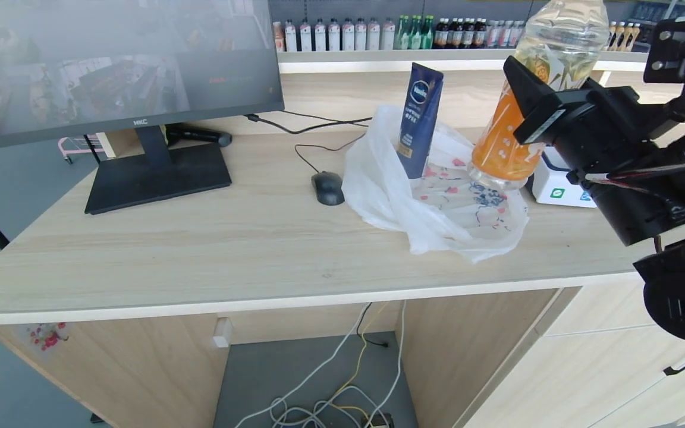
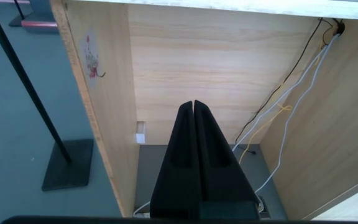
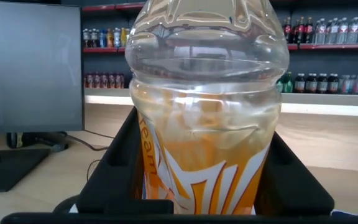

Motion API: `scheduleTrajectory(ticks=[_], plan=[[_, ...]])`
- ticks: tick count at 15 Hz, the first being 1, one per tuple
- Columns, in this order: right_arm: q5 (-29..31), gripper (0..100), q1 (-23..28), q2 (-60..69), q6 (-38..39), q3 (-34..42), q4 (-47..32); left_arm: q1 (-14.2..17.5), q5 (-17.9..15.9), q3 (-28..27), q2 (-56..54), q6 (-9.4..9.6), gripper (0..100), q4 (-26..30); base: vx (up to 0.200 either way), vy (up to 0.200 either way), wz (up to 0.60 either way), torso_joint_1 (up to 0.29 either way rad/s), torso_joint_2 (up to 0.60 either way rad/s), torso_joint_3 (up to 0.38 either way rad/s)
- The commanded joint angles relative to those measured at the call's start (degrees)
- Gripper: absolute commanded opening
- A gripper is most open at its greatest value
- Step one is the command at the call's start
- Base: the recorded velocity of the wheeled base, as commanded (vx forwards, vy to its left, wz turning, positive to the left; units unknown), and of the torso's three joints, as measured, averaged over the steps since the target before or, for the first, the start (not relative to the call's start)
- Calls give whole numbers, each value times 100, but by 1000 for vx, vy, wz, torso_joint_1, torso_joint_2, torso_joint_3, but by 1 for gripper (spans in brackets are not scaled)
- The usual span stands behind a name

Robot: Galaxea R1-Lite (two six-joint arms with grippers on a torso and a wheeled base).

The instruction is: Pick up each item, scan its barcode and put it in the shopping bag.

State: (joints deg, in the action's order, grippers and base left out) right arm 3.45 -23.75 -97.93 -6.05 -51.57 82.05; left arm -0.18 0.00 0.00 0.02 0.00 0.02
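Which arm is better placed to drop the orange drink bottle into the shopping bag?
Right. The right gripper is already shut on the orange drink bottle, held tilted over the shopping bag on the counter. The left gripper is shut, empty, and down facing the panels under the counter.

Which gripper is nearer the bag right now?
Right. The right gripper holds the bottle over the bag; the left gripper sits shut below the countertop, far from it.
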Motion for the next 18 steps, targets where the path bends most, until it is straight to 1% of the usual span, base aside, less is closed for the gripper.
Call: scheduleTrajectory(ticks=[1, 2, 4, 6, 7, 10, 12, 14, 16, 18], plan=[[7, 0, 46, 98, 86, -73, -374, 9, 0, 0, -2, 0, 0, -2, 0, 0, 0, 0, 0, 0], [7, 0, 125, 134, 148, -134, -673, 9, 0, 0, -2, 0, 0, -2, 0, 0, 0, 0, 0, 0], [-73, 0, 450, 98, 288, -504, -1306, 9, 0, 0, -2, 0, 0, -2, 0, 0, 0, 0, 0, 0], [-512, 0, 678, 98, 350, -899, -1939, 9, 0, 0, -2, 0, 0, -2, 0, 0, 0, 0, 0, 0], [-600, 0, 714, 98, 350, -987, -2159, 9, 0, 0, -2, 0, 0, -2, 0, 0, 0, 0, 0, 0], [-617, 0, 740, 37, 359, -1040, -2405, 9, 0, 0, -2, 0, 0, -2, 0, 0, 0, 0, 0, 0], [-626, 0, 740, -69, 526, -1154, -2580, 9, 0, 0, -2, 0, 0, -2, 0, 0, 0, 0, 0, 0], [-705, 0, 766, -236, 640, -1382, -2871, 9, 0, 0, -2, 0, 0, -2, 0, 0, 0, 0, 0, 0], [-934, 0, 801, -491, 640, -1813, -3117, 9, 0, 0, -2, 0, 0, -2, 0, 0, 0, 0, 0, 0], [-925, 0, 801, -675, 631, -2050, -3196, 9, 0, 0, -2, 0, 0, -2, 0, 0, 0, 0, 0, 0]])
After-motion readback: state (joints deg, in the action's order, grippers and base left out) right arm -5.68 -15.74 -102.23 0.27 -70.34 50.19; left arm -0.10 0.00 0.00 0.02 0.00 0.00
